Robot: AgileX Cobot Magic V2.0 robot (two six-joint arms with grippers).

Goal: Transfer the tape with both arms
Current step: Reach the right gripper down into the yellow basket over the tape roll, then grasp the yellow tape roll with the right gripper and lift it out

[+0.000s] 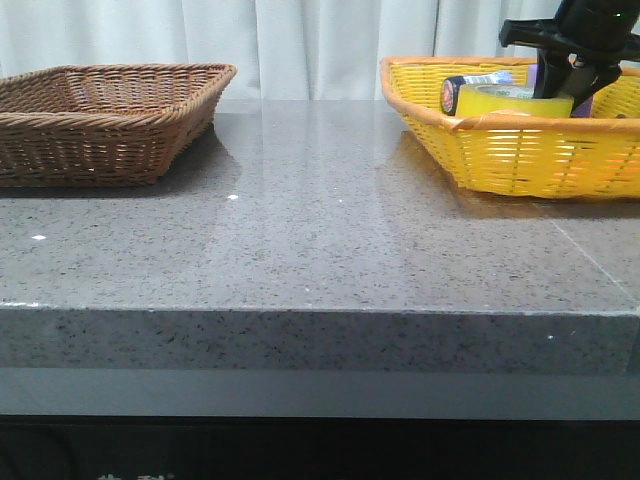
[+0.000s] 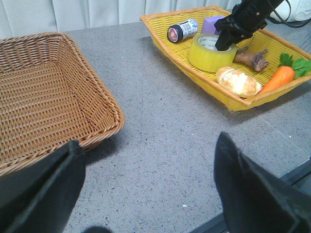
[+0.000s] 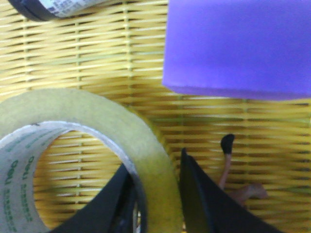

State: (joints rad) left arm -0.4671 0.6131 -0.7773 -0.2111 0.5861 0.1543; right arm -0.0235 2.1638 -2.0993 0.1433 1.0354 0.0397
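The tape (image 2: 206, 54), a wide yellow roll with a printed core, lies flat in the yellow basket (image 2: 190, 70) at the table's back right. From the front, the tape (image 1: 508, 101) shows just above the basket rim. My right gripper (image 3: 154, 160) reaches down into the basket. One finger is inside the core and the other outside, and they pinch the wall of the tape (image 3: 73, 116). This right gripper (image 2: 224, 44) also shows from the left wrist. My left gripper (image 2: 148, 139) hangs open over bare grey tabletop, near the brown basket's corner, with nothing between its fingers.
An empty brown wicker basket (image 1: 100, 130) sits at the back left. The yellow basket (image 1: 520, 150) also holds a purple block (image 3: 238, 43), a dark-capped bottle (image 2: 182, 30), a bread roll (image 2: 238, 81), a carrot (image 2: 278, 79) and a brown meat-like piece (image 2: 251, 57).
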